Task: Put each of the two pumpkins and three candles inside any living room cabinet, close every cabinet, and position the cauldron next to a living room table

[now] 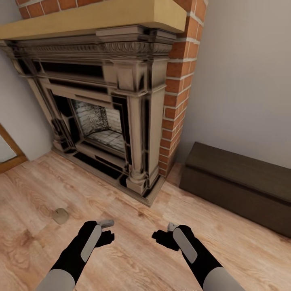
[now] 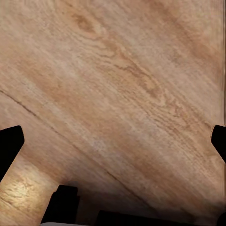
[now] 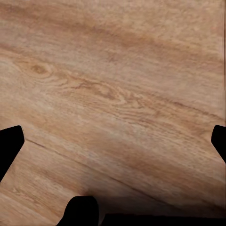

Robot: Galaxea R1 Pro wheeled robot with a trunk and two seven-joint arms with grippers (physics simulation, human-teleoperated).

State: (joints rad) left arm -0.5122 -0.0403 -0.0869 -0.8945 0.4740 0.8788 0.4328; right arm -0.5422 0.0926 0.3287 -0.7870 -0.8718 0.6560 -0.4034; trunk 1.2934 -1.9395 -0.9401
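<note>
- Head view, nearest things first: the left gripper [image 1: 106, 231] and the right gripper [image 1: 165, 234] hang low over the wooden floor [image 1: 133, 258], side by side and apart from each other, both on black forearms with grey panels.
- Left wrist view: the left gripper [image 2: 113, 141] has its fingers [image 2: 9, 143] spread wide, one dark tip at each side of the picture, and nothing but floor boards [image 2: 117, 84] between them. It holds nothing.
- Right wrist view: the right gripper [image 3: 113, 141] is the same, its fingers [image 3: 9, 143] far apart at the two sides with bare floor [image 3: 117, 94] in the gap. It too holds nothing.
- A candle [image 1: 60, 216], short, stubby and beige-grey, stands on the floor just ahead of the left gripper and off to that arm's outer side. It touches neither gripper.
- Further on, the fireplace [image 1: 105, 109] sits at an angle across the corner of the room. It has a dark-and-cream carved surround, a grey brick firebox and a base resting on the floor.
- A pale yellow mantel shelf [image 1: 93, 18] runs over the surround, and red brick [image 1: 178, 89] rises behind it and down its right edge.
- Right of the brick, the cabinet [image 1: 238, 184] stands along the plain grey wall [image 1: 246, 72]. It is long, low and dark brown, and its front looks shut, though I can make out no drawer lines from here.
- At the far left edge a strip of wooden frame [image 1: 10, 155] meets the floor; I cannot tell what it belongs to.
</note>
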